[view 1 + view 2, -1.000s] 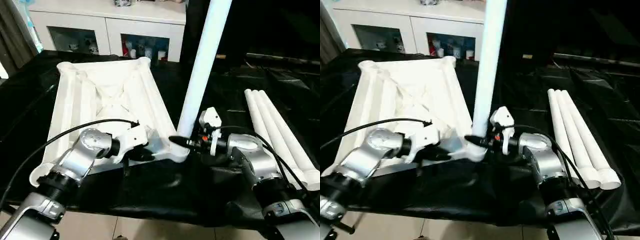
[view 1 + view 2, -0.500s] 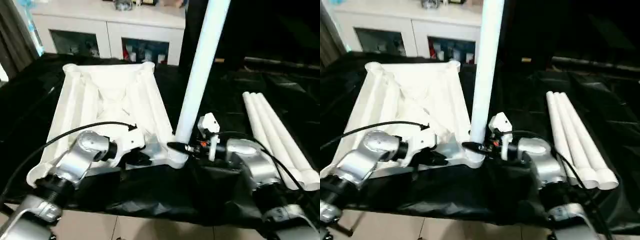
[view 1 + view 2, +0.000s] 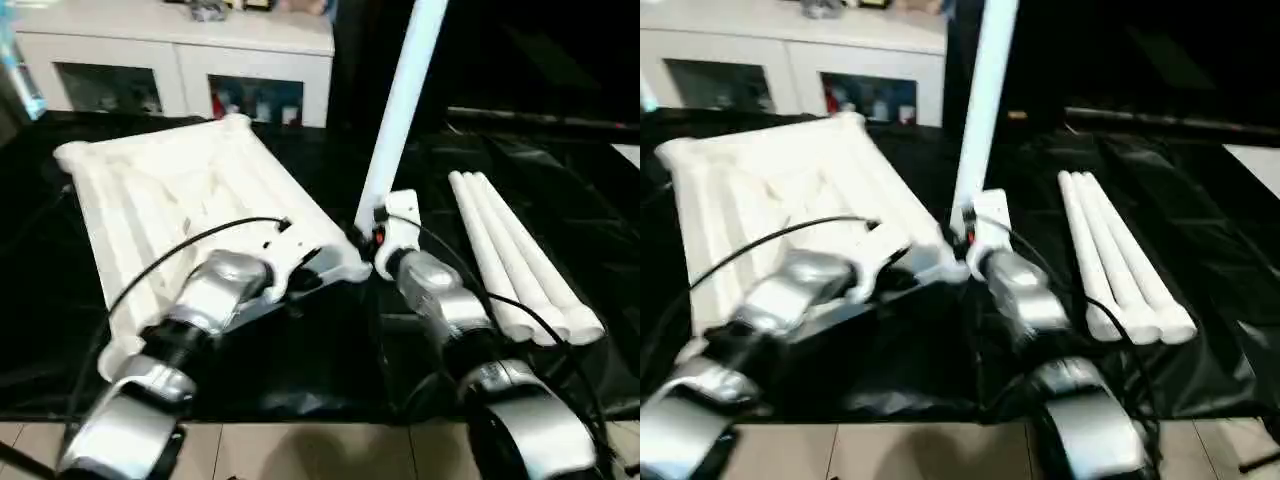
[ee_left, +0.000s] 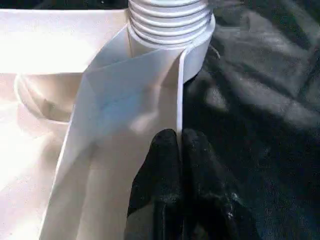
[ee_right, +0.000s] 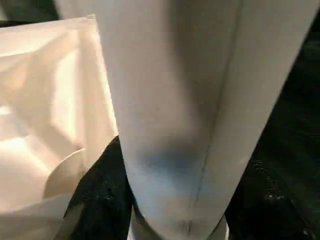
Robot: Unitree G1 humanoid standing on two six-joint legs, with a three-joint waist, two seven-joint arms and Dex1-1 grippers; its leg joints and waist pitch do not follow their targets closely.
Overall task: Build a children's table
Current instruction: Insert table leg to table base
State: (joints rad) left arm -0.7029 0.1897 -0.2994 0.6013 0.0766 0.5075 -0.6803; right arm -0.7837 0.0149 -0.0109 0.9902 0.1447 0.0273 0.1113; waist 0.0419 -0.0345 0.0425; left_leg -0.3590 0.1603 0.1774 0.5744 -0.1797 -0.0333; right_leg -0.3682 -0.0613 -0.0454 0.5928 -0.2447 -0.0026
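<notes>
Table top point(image 3: 190, 200) lies underside up on the black-draped counter point(image 3: 300, 370), ribs showing, skewed so its long axis runs diagonally away to the left. One leg point(image 3: 400, 110) stands upright, leaning slightly, in the near-right corner socket point(image 4: 197, 47); the left wrist view shows its threaded end point(image 4: 170, 15) sitting in the socket with several thread turns still exposed above the rim. Three spare legs point(image 3: 520, 255) lie side by side, touching, on the counter to the right, well apart from the top, open ends toward the robot. Left hand point(image 4: 179, 150): forearm reaches forward and inward from lower left, fingers point(image 4: 162, 160) pressed together, clamped on the thin edge flange of the table top just beside the socket, tips pointing at the socket. Cable point(image 3: 190, 250) loops over the left forearm. Right hand point(image 3: 362, 237): forearm comes in from lower right, angled up and left toward the base of the standing leg, white wrist block point(image 3: 398, 215) right next to the leg. Right wrist view has the leg close up across the frame with a black finger point(image 5: 100, 200) against its side low down; jaws about half spread, wrapped around the leg near its base just above the socket. White cabinet point(image 3: 170, 50) with glass doors stands behind the counter.
</notes>
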